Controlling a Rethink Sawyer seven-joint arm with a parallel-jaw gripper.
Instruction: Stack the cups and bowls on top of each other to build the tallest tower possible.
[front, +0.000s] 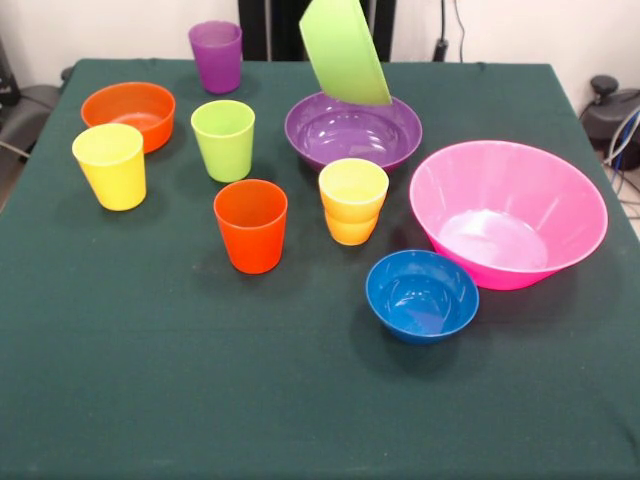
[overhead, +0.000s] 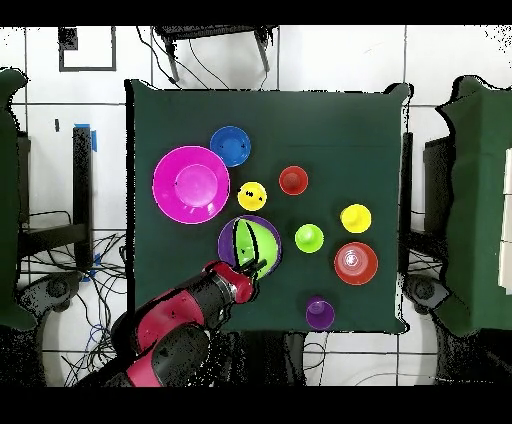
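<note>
Red-and-black arm (overhead: 185, 315) reaches diagonally over the table's (front: 150, 380) edge, its gripper (overhead: 243, 258) clamped on the rim of the lime green bowl (front: 345, 50), held steeply tilted above the purple bowl (front: 352, 132), beside the pink bowl (front: 508, 215).

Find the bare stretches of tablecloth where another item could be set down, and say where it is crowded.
Free: the wide strip of dark green tablecloth along the camera-side edge, in front of the small glossy blue plastic bowl and the orange-red plastic tumbler. Crowded: the far half, round the medium purple plastic bowl with the tilted lime green plastic bowl above it.
</note>
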